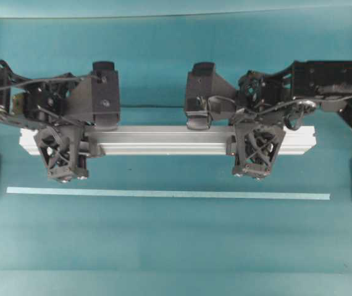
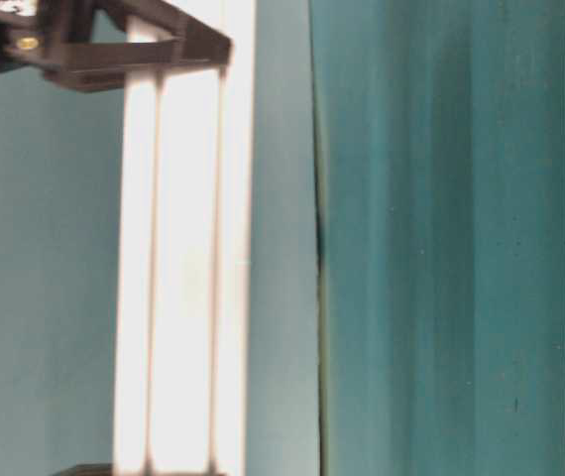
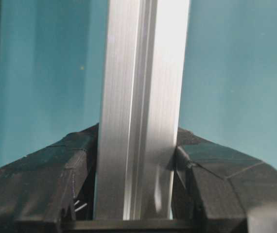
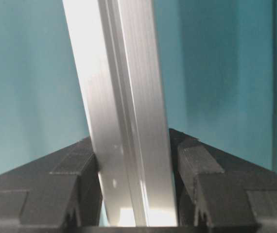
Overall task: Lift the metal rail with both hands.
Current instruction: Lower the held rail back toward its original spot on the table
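1. The metal rail (image 1: 163,140) lies level across the middle of the teal tabletop (image 1: 176,246); whether it rests on the surface cannot be told.
2. Left pincer (image 1: 65,161) is clamped on the rail near its left end, hiding part of it.
3. Right pincer (image 1: 254,157) grips it near the right end.
4. The table-level view cuts off both rail ends.
5. A pale tape strip (image 1: 163,193) lies nearer the camera, apart.

Metal rail (image 1: 163,140): crosswise, behind tape strip (image 1: 163,194), apparently off the table (image 1: 163,246).
Left gripper (image 1: 63,161): near rail's left end.
Right gripper (image 1: 253,157): near its right end.
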